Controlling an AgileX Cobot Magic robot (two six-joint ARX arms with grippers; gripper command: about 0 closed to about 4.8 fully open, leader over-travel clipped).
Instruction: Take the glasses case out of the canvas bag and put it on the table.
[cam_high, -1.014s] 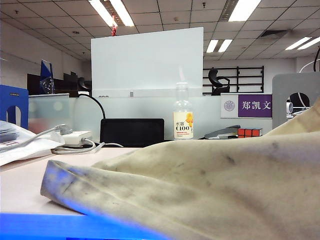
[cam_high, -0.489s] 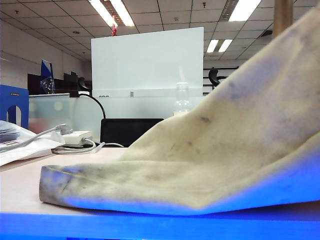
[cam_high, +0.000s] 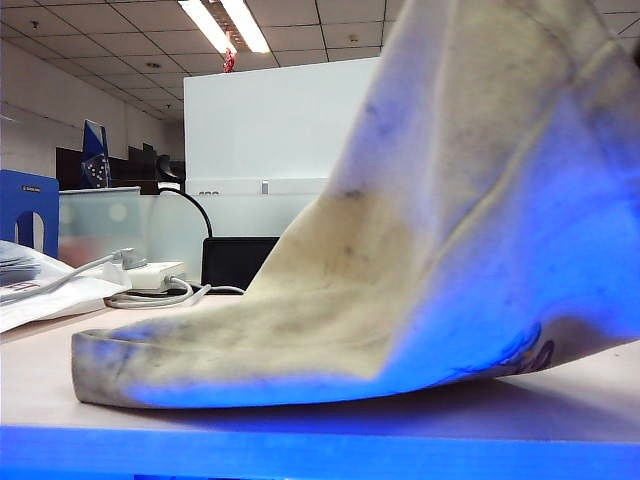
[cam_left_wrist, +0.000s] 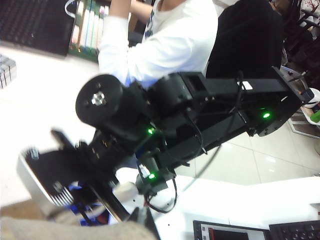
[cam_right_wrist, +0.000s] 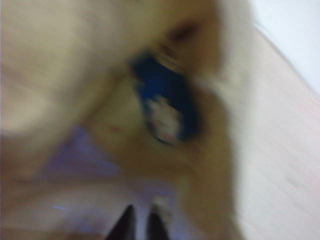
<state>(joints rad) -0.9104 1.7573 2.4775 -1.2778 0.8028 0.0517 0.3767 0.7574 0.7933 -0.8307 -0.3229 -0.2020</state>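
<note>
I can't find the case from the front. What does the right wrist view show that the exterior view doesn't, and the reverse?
Only the right wrist view, though blurred, shows the blue glasses case sitting in the folds of the canvas bag, with the right gripper near it, fingertips close together. Only the exterior view shows one side of the bag lifted high while the other end rests on the table, plus cables and a whiteboard behind. Both share the bag and the table. The left gripper appears in neither.
</note>
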